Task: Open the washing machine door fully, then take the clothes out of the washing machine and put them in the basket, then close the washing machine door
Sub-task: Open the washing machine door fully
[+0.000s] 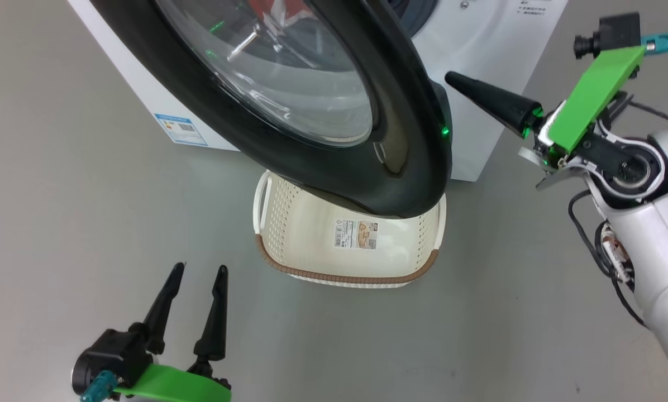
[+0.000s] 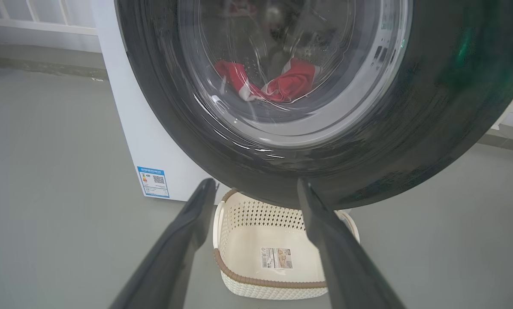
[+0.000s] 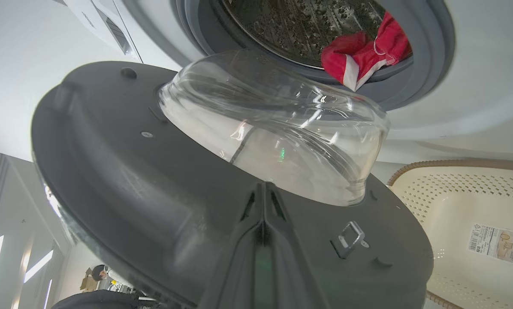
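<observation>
Up top, the washing machine (image 1: 496, 39), white and boxy, mouth already uncovered. Hanging off its front, the washing machine door (image 1: 401, 139), only part-way open, glossy black rim angled out over the floor, so call it step one, not yet finished. Tucked in behind the door's free edge, the right gripper (image 1: 451, 78), fingers pressed together into one dark point, nothing pinched, aimed at the grey inner face just below the glass bowl in its own wrist view (touching or a hair off, impossible to say). Best played as a steady push: press on the flat grey plastic, not on the glass, follow the hinge's arc, avoid sliding off the rim, carry on until fully wide. Down on the floor, tight against the machine's front and partly under the door's lower rim, the basket (image 1: 345, 276), with nothing in it but its paper label (image 1: 356, 233); worth checking for clearance beneath the rim on the way round. Deep in the drum, the clothes (image 3: 359, 56), a red heap with white trim, slumped at the lip of the grey ring. Low on the left, well back from everything, the left gripper (image 1: 200, 269), fingers spread wide, holding nothing. Smaller bits: blue label (image 1: 180, 129) on the machine's side, metal latch hook (image 3: 351, 238) close by the right fingertips, best steered clear of.
</observation>
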